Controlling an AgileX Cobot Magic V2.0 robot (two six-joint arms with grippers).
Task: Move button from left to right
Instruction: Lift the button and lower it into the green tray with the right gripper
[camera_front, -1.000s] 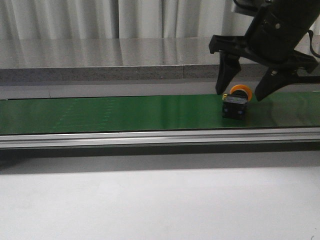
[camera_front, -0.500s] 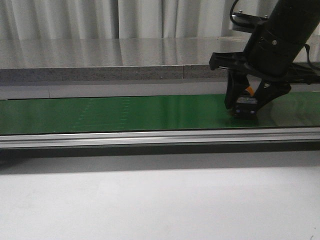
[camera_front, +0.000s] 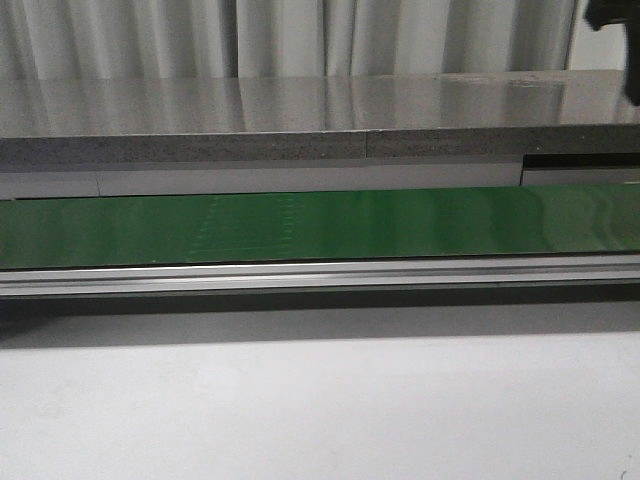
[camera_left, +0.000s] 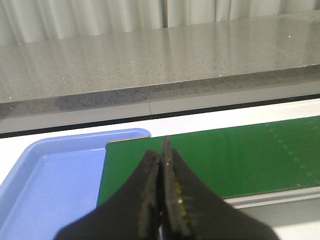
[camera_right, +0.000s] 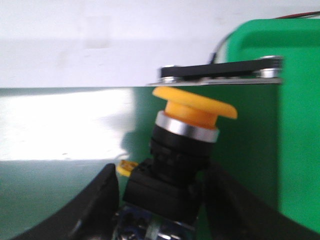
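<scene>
Button (camera_right: 180, 165) gripped by right gripper (camera_right: 160, 210), seemingly near green tray (camera_right: 300, 125); left gripper (camera_left: 162, 200) closed, empty.

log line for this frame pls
phase: carry | right gripper: shut on button, off green belt | left gripper: shut, idle by blue tray

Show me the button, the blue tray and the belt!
button (camera_right: 194, 111): right wrist view, on its orange cap.
blue tray (camera_left: 55, 175): left wrist view, on its floor.
belt (camera_front: 300, 228): front view, on its green surface.
</scene>
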